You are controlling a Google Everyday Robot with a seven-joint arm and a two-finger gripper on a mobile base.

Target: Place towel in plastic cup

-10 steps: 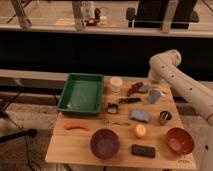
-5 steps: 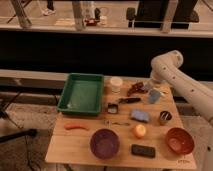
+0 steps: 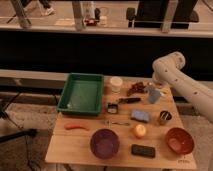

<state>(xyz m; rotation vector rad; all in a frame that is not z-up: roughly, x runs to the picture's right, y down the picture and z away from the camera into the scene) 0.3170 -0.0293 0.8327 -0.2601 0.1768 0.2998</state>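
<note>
Jaws could not be made out as open or closed. The gripper [image 3: 151,87] hung well above the back right corner of the table [image 3: 75,150], at the end of the pale arm [image 3: 172,70] that reached in from the right.

Below the gripper sat a pale blue-grey thing [image 3: 154,95] with a slanted outline, and whether the gripper was touching it could not be made out. The thing was most likely the plastic cup, but it could equally have been the towel bunched up, and I could not tell which. No cloth lay spread anywhere else on the table. The blue sponge [image 3: 140,116] nearer the middle was a neat block, not a rag, and the white cup [image 3: 115,83] stood well to the left beside the green tray [image 3: 81,93]. The purple bowl [image 3: 104,143] and the red bowl [image 3: 179,140] sat at the front edge, well apart from the work.

By my reading the job was in its closing step, with the arm at the cup. If cloth was in the grip, the next move called for lining up squarely over the cup's mouth and letting go low, so that the soft stuff dropped in without tipping so light a cup.
</note>
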